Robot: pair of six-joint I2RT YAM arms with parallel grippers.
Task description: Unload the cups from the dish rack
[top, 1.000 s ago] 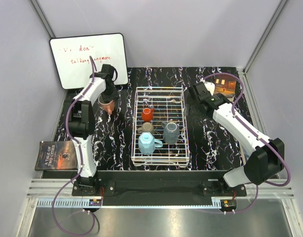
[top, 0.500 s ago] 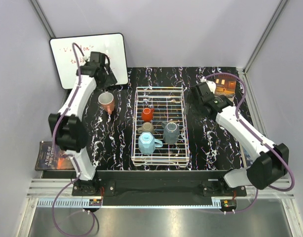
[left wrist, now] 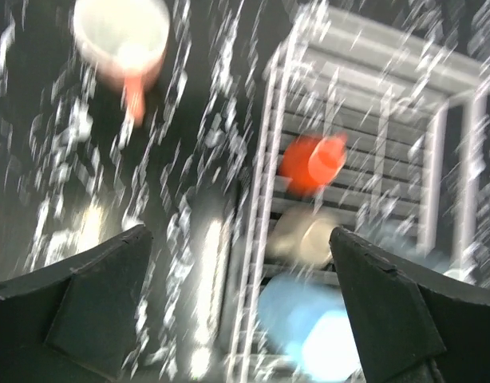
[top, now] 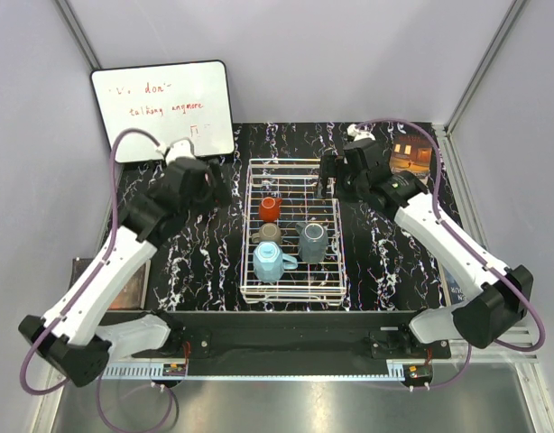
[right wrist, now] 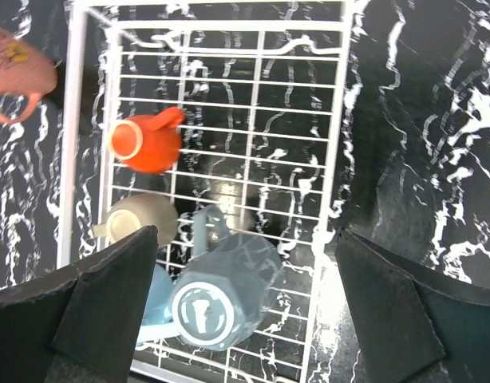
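Black marbled table (top: 385, 244) carries your white dish rack (top: 290, 298), with the red mug (top: 270, 208), taupe mug (top: 269, 233), dark grey mug (top: 312, 241) and light blue mug (top: 268, 262) inside. The salmon mug (left wrist: 121, 36) sits on the tabletop to its left. Your left gripper (left wrist: 239, 235) and right gripper (right wrist: 245, 235) both hover spread wide, holding nothing.
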